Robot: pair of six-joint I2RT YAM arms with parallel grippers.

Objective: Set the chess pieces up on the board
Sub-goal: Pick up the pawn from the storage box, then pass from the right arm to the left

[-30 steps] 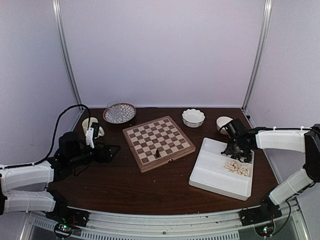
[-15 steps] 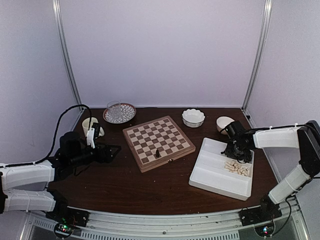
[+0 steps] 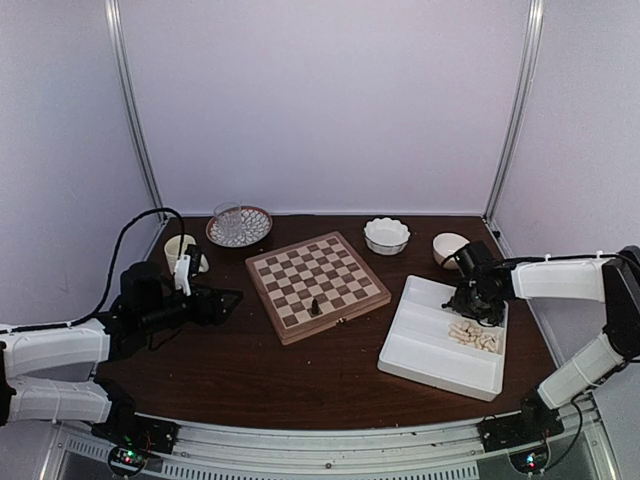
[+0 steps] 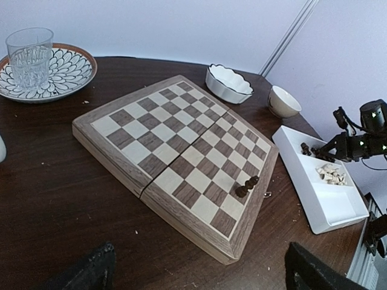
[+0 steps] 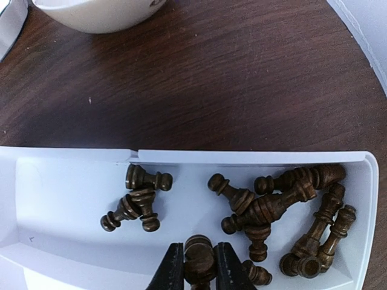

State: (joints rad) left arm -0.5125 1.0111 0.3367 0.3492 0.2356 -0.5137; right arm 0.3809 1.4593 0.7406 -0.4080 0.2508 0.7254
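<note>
Top view: the board lies mid-bench, with the left gripper to its left and the white tray to its right. Left wrist view: the left gripper is spread; one dark piece stands near the board's near edge. Right wrist view: the right gripper pinches a dark piece in the tray, beside loose dark pieces.

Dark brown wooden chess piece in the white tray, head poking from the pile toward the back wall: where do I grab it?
I'd grip the dark brown piece at its narrow neck below the head, from straight above: it lies flat, head end clear, base against the pile.
</note>
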